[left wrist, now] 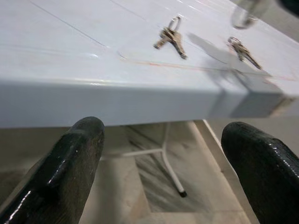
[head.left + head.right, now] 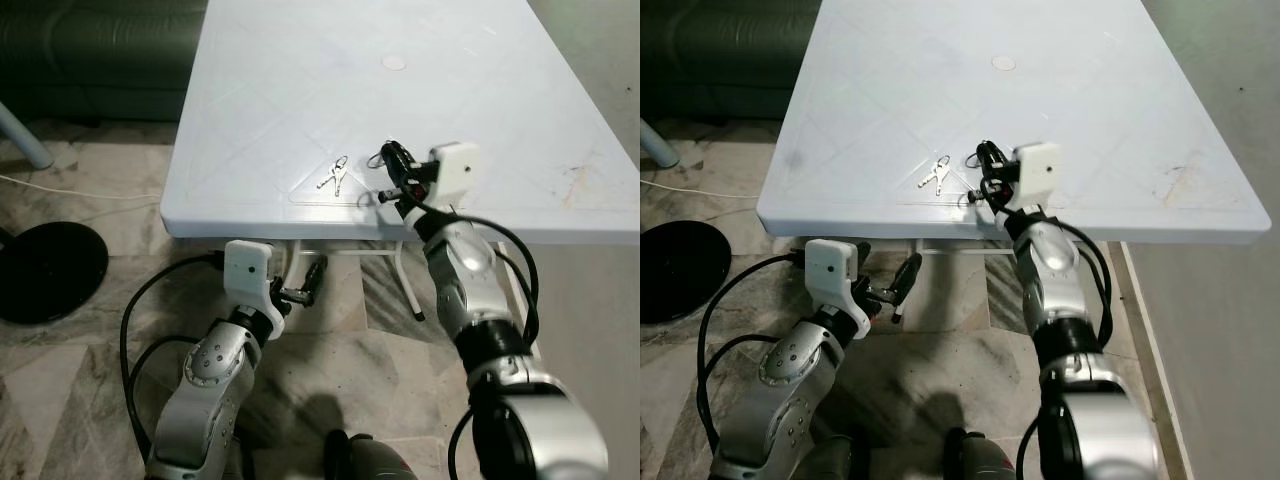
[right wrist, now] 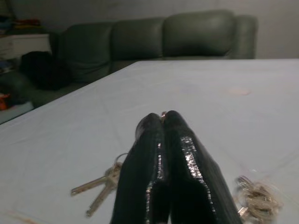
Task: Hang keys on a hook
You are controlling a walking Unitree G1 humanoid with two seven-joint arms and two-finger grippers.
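Observation:
A bunch of silver keys (image 2: pixel 335 176) lies on the white plastic table (image 2: pixel 300 90) near its front edge. A second bunch (image 2: pixel 366 198) lies closer to the edge, to the right of the first. My right gripper (image 2: pixel 392 155) hovers just above the table beside both bunches. Its fingers (image 3: pixel 161 140) are pressed shut, with a thin metal key ring (image 2: pixel 375 159) pinched at their tips. My left gripper (image 2: pixel 305 283) is about level with the table edge, in front of it, and is open and empty. From the left wrist I see both bunches (image 1: pixel 170 36) on the tabletop above the spread fingers (image 1: pixel 74 154).
A dark green sofa (image 2: pixel 90 50) stands beyond the table's left side. A black round base (image 2: pixel 45 270) and a thin cable lie on the marble floor to the left. White table legs (image 2: pixel 410 285) run under the front edge. A small round mark (image 2: pixel 394 62) is in the tabletop.

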